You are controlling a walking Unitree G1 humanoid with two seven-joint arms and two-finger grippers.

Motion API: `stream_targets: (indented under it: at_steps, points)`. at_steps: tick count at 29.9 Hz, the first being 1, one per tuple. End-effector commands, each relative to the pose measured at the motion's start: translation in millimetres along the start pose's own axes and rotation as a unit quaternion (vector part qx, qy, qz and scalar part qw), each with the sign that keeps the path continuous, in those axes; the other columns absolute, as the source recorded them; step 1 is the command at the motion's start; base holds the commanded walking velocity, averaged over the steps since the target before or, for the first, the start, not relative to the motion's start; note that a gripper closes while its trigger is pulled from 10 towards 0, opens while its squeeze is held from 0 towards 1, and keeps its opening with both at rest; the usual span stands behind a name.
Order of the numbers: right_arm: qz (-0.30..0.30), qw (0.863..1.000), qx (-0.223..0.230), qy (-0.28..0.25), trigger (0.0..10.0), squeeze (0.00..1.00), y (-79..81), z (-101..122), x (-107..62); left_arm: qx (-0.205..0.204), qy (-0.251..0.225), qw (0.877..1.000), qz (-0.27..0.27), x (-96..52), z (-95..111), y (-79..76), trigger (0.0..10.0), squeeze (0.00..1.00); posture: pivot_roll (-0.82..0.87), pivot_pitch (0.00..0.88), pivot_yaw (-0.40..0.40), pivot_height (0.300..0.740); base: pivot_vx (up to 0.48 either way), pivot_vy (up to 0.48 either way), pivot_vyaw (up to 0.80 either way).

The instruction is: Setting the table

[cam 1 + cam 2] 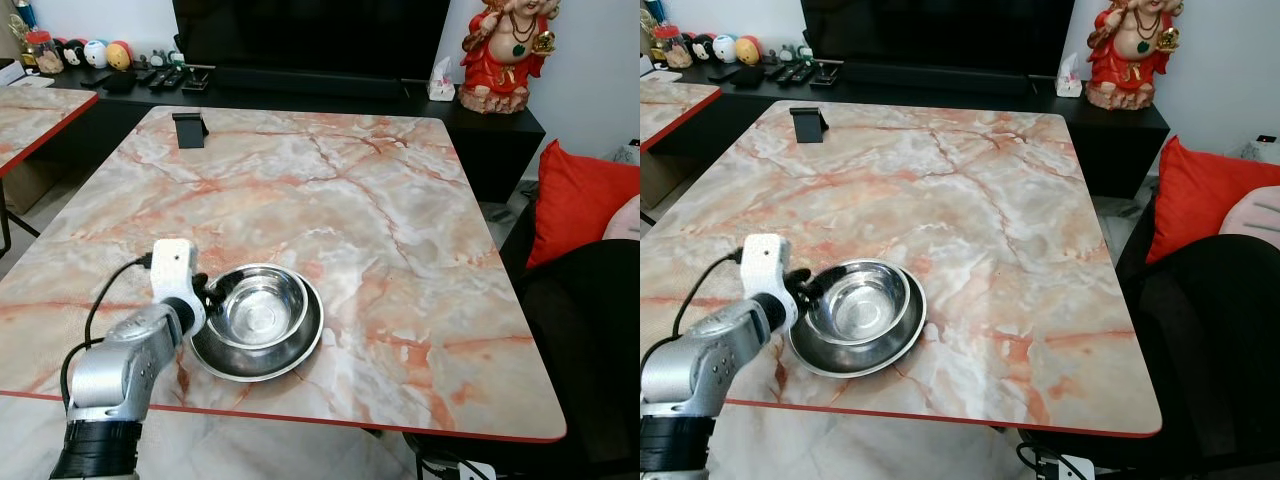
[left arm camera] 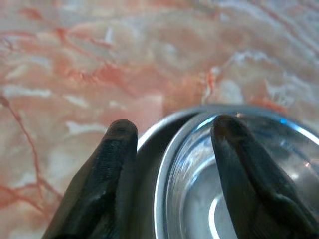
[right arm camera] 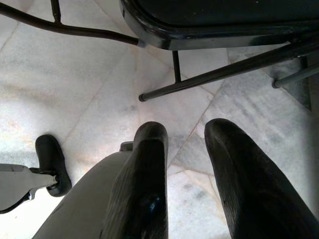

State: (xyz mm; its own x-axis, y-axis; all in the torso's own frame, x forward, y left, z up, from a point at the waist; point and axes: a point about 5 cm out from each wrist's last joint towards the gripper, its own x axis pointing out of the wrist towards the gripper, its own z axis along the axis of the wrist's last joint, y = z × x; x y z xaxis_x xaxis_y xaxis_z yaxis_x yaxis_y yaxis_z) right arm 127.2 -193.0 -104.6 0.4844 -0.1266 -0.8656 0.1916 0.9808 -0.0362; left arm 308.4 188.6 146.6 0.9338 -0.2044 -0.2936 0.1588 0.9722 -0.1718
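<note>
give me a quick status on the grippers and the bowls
Left gripper open, fingers straddling the inner bowl rim. Bowl nested in the bigger bowl near the table front edge. Right gripper idle over the floor. Nothing in the way.

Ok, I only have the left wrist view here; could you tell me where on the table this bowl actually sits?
Observer: The bowl is nested in a wider steel dish near the table's front edge, towards the robot's left.
Operator: Is anything else on the table?
Observer: A small black stand at the far edge, left side.
Operator: And where is the right tool, please?
Observer: The right tool hangs open over the floor, beside a black chair.
</note>
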Motion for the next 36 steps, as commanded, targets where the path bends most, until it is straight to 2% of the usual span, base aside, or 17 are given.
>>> stream_targets:
  at_steps: [1,8,11,13,14,17,19,22,29,36]
  points:
    - [-0.001,1.000,-0.003,0.002,10.0,0.00,-0.9,-0.5,-0.1,-0.007,-0.016,1.000,-0.009,0.0,5.7,-3.4,10.0,0.00,0.07,0.000,-0.035,0.740,0.000,0.000,0.00]
    - [-0.002,1.000,-0.003,0.002,10.0,0.00,-0.7,-1.0,-0.2,-0.013,-0.027,0.999,-0.020,0.2,7.1,-8.3,10.0,0.00,0.06,0.000,-0.034,0.740,0.000,0.000,0.00]
    - [-0.001,1.000,-0.004,0.003,10.0,0.00,-0.7,-1.5,-0.3,-0.005,-0.103,0.995,-0.007,-1.8,25.6,-7.6,10.0,0.00,0.06,0.000,-0.035,0.740,0.000,0.000,0.00]
    - [-0.001,1.000,-0.004,0.003,10.0,0.00,-0.7,-1.8,-0.3,0.009,-0.139,0.990,0.017,-3.9,33.1,-3.0,10.0,0.00,0.06,0.000,-0.033,0.740,0.000,0.000,0.00]
    - [-0.001,1.000,-0.004,0.003,10.0,0.00,-0.7,-1.8,-0.3,0.009,-0.139,0.990,0.017,-3.9,33.1,-3.0,10.0,0.00,0.06,0.000,-0.033,0.740,0.000,0.000,0.00]
    - [-0.002,1.000,-0.003,0.002,10.0,0.00,-1.0,-2.0,-0.5,0.083,-0.162,0.983,0.026,-6.3,33.2,-3.0,10.0,0.00,0.06,0.000,-0.035,0.740,0.000,0.000,0.00]
    - [-0.003,1.000,0.000,-0.003,10.0,0.00,-1.1,-1.6,-0.6,0.182,-0.169,0.969,0.012,-7.2,23.3,-11.6,10.0,0.00,0.06,0.000,-0.034,0.740,0.000,0.000,0.00]
    - [-0.008,1.000,0.009,-0.009,10.0,0.00,-1.4,-1.4,-0.9,0.155,-0.180,0.971,0.011,-8.1,16.5,-13.3,10.0,0.00,0.05,0.000,-0.034,0.740,0.000,0.000,0.00]
    - [-0.026,0.999,0.031,-0.012,10.0,0.00,-3.7,-3.3,-1.6,0.169,-0.201,0.965,0.005,-7.2,4.0,-21.7,10.0,0.00,0.05,0.000,-0.041,0.740,0.000,0.000,0.00]
    - [-0.034,0.998,0.048,-0.013,10.0,0.00,-4.1,-4.6,-2.1,0.135,-0.207,0.969,0.009,-3.4,-1.6,-23.7,10.0,0.00,0.04,0.000,-0.035,0.740,0.000,0.000,0.00]
